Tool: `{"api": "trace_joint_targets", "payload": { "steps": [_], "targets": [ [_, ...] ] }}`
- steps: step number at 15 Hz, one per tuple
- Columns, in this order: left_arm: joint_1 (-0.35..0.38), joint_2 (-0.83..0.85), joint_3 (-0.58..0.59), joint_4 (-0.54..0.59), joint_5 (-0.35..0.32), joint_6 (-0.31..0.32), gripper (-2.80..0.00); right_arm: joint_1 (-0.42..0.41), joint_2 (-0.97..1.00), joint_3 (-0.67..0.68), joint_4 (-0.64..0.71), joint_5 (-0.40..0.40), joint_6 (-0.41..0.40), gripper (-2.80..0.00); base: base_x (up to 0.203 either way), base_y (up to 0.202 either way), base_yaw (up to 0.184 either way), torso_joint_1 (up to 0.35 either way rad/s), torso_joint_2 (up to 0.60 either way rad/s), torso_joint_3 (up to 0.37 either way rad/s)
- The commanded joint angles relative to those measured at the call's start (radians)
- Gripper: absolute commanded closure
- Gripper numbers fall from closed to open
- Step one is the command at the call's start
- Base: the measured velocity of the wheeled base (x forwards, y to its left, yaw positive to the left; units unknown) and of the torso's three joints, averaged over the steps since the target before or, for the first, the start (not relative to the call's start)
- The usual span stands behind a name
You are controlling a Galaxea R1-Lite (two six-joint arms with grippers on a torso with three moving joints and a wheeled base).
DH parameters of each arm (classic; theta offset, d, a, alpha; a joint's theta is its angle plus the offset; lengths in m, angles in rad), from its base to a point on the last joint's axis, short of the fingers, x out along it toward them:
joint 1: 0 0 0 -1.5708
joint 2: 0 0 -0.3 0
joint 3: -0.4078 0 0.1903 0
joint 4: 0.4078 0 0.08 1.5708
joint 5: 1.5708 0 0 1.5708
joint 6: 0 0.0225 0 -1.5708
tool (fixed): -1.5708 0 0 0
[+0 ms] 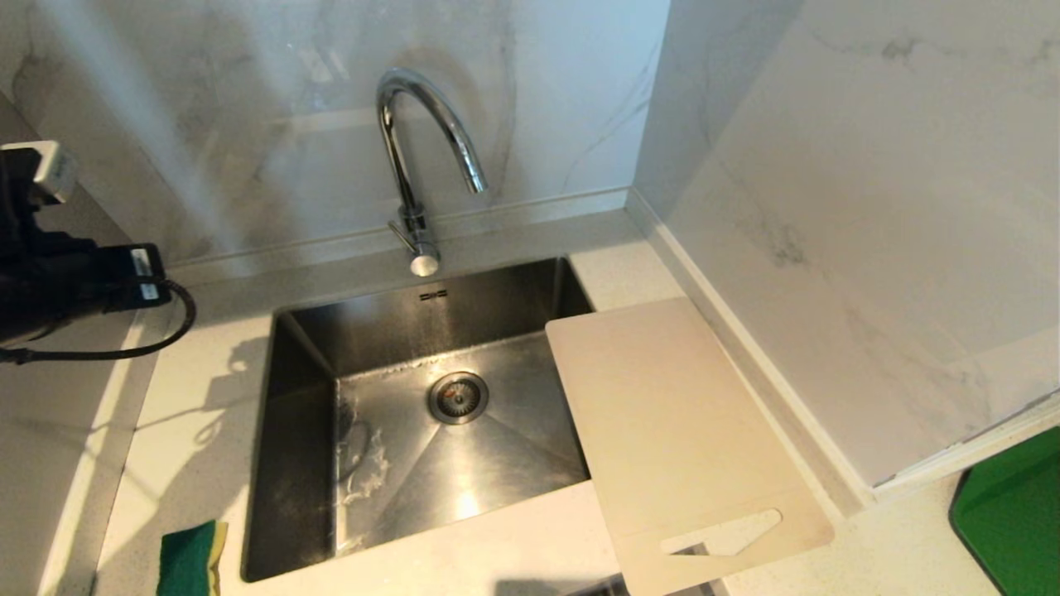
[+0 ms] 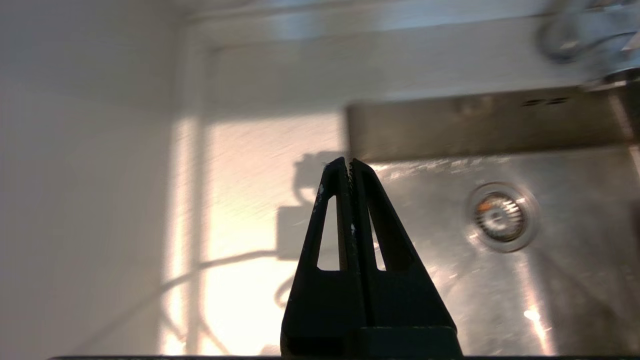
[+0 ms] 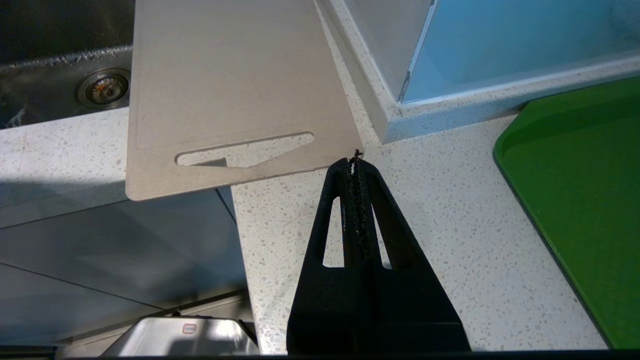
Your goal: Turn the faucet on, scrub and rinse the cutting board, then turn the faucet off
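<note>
The chrome gooseneck faucet (image 1: 418,149) stands behind the sink, its side lever ending in a round knob (image 1: 424,263); no water runs from the spout. The off-white cutting board (image 1: 671,430) lies flat on the counter right of the sink, one long edge overhanging the basin, with its slot handle toward the front. My left gripper (image 2: 348,162) is shut and empty, held above the sink's left rim, with the faucet (image 2: 590,40) blurred far off to one side. The left arm (image 1: 74,277) shows at the head view's left edge. My right gripper (image 3: 354,162) is shut and empty over the counter, just off the cutting board's (image 3: 225,85) handle corner.
The steel sink (image 1: 315,463) has a round drain (image 1: 457,397) and traces of foam on its floor. A green and yellow sponge (image 1: 192,559) lies on the counter at the sink's front left. A green slab (image 1: 1010,513) sits at the far right. Marble walls close the back and right.
</note>
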Motion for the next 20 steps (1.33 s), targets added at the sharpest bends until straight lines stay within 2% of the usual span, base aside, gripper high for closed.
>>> {"api": "trace_joint_targets", "payload": {
  "steps": [1,3,4,7,9,11,12,15,18,20],
  "targets": [
    [0.142,-0.130,0.107,-0.002,-0.088,0.003,0.00,0.000,-0.002,0.000,0.000,0.000,-0.001,0.00,0.000,0.000,0.000,0.000,0.00,0.000],
    [0.257,-0.230,0.219,-0.003,-0.207,0.004,0.00,0.000,-0.001,0.000,0.003,0.000,-0.001,0.00,0.000,0.000,0.000,0.000,0.00,0.000],
    [0.293,-0.279,0.281,-0.003,-0.253,0.003,0.00,0.000,-0.002,0.000,0.003,0.000,-0.001,0.00,0.000,0.000,0.000,0.000,0.00,0.000],
    [0.316,-0.447,0.465,-0.009,-0.305,0.002,0.00,0.000,-0.002,0.000,0.001,0.000,-0.001,0.00,0.000,0.000,0.000,0.000,0.00,0.000],
    [0.316,-0.579,0.606,-0.010,-0.373,0.008,0.00,0.000,-0.001,0.001,-0.001,0.000,-0.001,0.00,0.000,0.000,0.000,0.000,0.00,0.000],
    [0.316,-0.635,0.729,-0.011,-0.475,0.061,0.00,0.000,-0.002,0.001,-0.002,0.000,-0.001,0.00,0.000,0.000,0.000,0.000,0.00,0.000],
    [0.309,-0.641,0.764,-0.013,-0.501,0.097,0.00,0.000,-0.001,0.001,-0.003,0.000,-0.001,0.00,0.000,0.000,0.000,0.000,0.00,0.000],
    [0.185,-0.670,0.840,-0.021,-0.509,0.113,0.00,0.000,-0.002,0.004,-0.005,0.002,-0.002,0.00,0.000,0.000,0.000,0.000,0.00,0.000],
    [0.178,-0.763,0.880,-0.021,-0.508,0.094,0.00,0.000,-0.002,0.004,-0.005,0.002,-0.001,0.00,0.000,0.000,0.000,0.000,0.00,0.000],
    [0.178,-0.883,0.939,-0.011,-0.505,0.092,0.00,0.000,-0.002,0.004,-0.005,0.002,-0.001,0.00,0.000,0.000,0.000,0.000,0.00,0.000]
  ]
}}
